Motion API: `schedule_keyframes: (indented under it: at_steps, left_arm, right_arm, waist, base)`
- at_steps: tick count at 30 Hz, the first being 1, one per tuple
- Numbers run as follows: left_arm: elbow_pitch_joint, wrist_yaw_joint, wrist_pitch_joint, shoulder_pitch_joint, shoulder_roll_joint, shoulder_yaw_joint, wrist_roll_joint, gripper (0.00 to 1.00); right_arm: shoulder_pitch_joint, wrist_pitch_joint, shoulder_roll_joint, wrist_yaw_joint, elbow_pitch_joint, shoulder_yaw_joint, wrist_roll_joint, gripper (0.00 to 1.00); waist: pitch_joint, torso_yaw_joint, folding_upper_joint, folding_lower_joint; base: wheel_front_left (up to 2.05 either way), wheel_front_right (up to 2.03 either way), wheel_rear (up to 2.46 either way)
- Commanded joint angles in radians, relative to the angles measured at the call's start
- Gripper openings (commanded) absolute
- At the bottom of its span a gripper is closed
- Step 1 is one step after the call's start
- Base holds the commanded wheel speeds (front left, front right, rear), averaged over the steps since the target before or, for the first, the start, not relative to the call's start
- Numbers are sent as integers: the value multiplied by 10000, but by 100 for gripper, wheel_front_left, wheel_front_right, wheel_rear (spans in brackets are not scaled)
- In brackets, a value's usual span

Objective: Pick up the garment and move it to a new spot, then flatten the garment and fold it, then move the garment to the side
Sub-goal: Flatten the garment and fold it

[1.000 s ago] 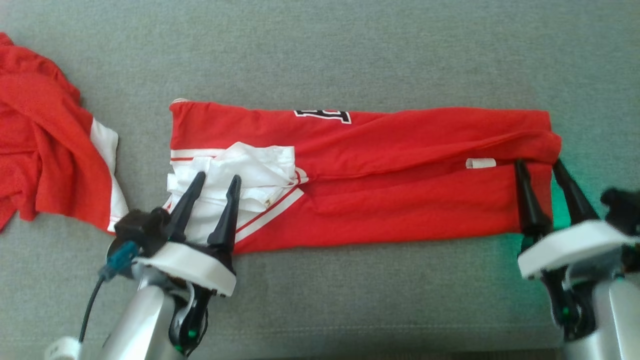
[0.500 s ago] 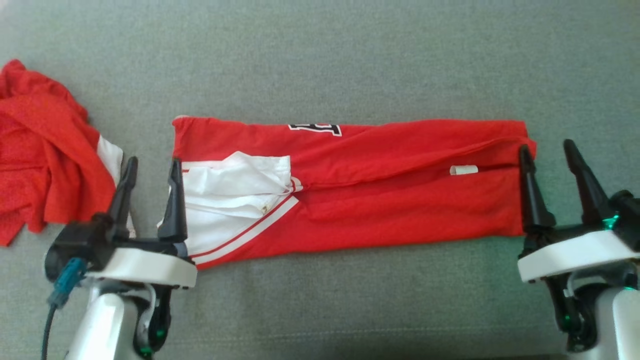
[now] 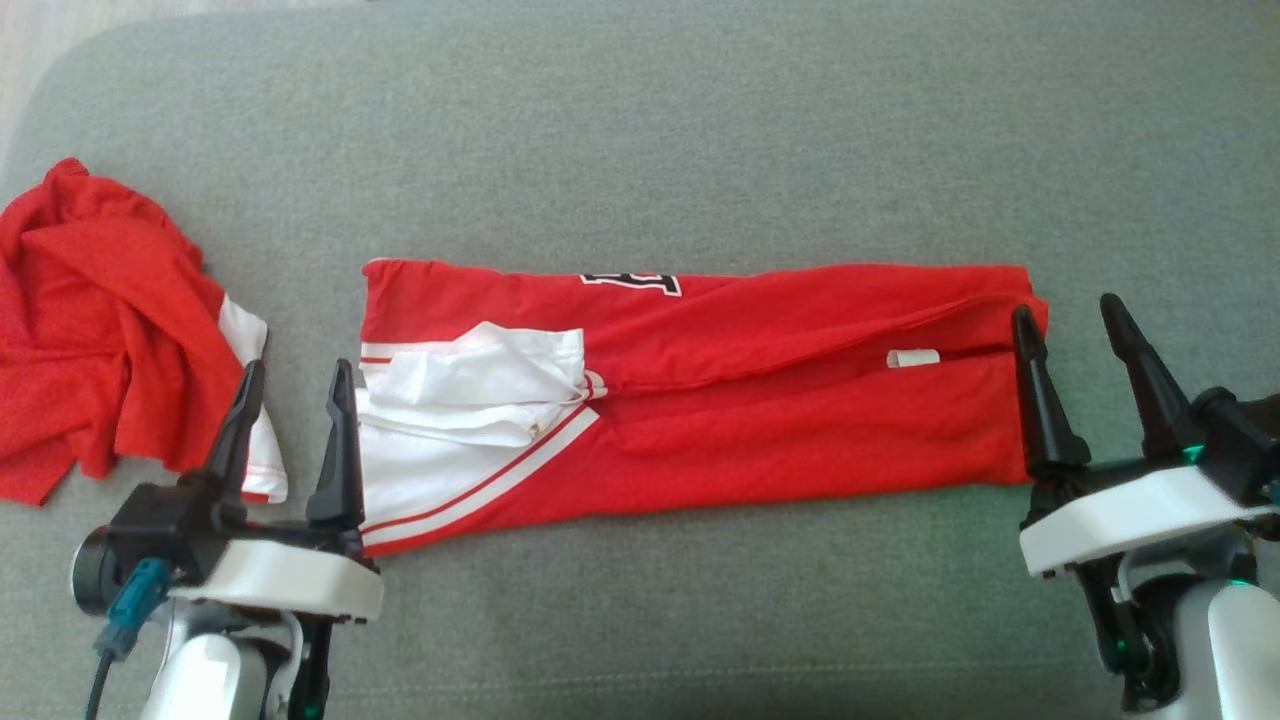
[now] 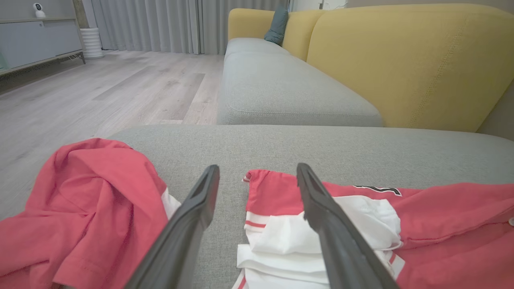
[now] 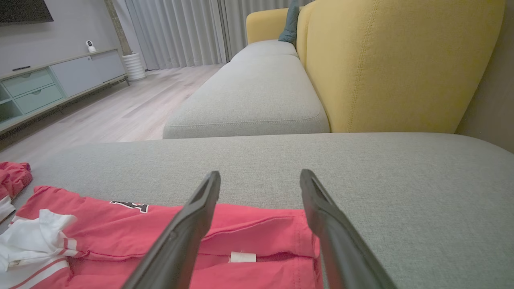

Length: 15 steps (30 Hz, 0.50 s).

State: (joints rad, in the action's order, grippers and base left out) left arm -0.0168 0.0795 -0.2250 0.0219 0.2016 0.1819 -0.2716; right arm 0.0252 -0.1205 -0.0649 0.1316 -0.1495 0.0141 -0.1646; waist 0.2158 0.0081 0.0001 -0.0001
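Observation:
The garment (image 3: 760, 390) is a red shirt with white sleeves, folded into a long band across the grey cushion (image 3: 640, 150). Its white sleeve end (image 3: 470, 400) lies at the left, a small white tag (image 3: 912, 358) near the right end. My left gripper (image 3: 296, 378) stands open just off the band's left edge, one finger over the white sleeve's border. My right gripper (image 3: 1068, 313) is open at the right end, straddling the hem. In the left wrist view the garment's left end shows between my open fingers (image 4: 196, 208) and runs on to the right. The right wrist view shows the hem (image 5: 261, 237) between my fingers (image 5: 321, 216).
A second red and white garment (image 3: 90, 330) lies crumpled at the cushion's left edge, close to my left gripper. Beyond the cushion stand a yellow sofa back (image 4: 401, 60), another grey seat (image 4: 281, 92) and wooden floor (image 4: 100, 92).
My left gripper has come off the white sleeve and moved left to the band's edge. The right gripper shifted slightly right. The camera tilted, so the whole scene sits lower.

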Motion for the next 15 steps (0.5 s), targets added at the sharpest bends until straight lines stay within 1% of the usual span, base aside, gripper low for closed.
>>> schedule_keyframes:
  at_steps: [1, 9, 15]
  left_arm:
    - [401, 66, -4, 219, 227, -349, 11, 100]
    - [424, 132, 59, 195, 213, -264, -29, 100]
    - [461, 118, 38, 417, 236, -229, -50, 100]
  right_arm:
    - [-4, -16, 15, -9, -346, -227, 15, 100]
    - [-38, -95, -3, -9, -312, -201, -25, 100]
    - [228, -154, -105, -9, 35, 67, -70, 100]
  waist:
    - [-15, 1, -1, 1]
    - [-55, 22, -1, 1]
    - [245, 125, -1, 1]
  base:
    - [0, 0, 0]
    - [0, 0, 0]
    - [0, 0, 0]
